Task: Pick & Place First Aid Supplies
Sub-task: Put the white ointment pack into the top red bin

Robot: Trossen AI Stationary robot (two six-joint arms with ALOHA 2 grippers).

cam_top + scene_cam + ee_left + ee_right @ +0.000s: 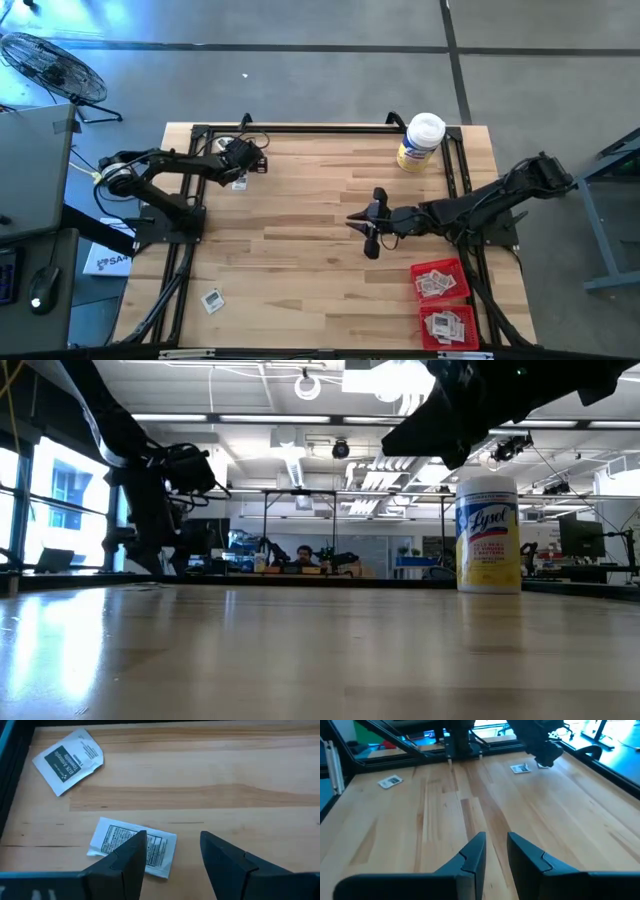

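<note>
Two first aid packets lie flat on the wood by the table's far left. One (132,845) is partly behind one of my left fingers, and a dark-labelled one (67,760) lies farther off. My left gripper (172,852) hovers open just above them (244,168), touching neither. A third packet (211,300) rests near the front left corner. More packets fill two red trays (415,272) (425,330) at the front right. My right gripper (496,851) hangs over the table's middle (352,221), its fingers a narrow gap apart with nothing between them.
A yellow jar with a white lid (420,142) stands upright at the far right and shows in the low view (488,535). A black frame (330,128) runs along the table's edges. Bare wood lies between the two arms.
</note>
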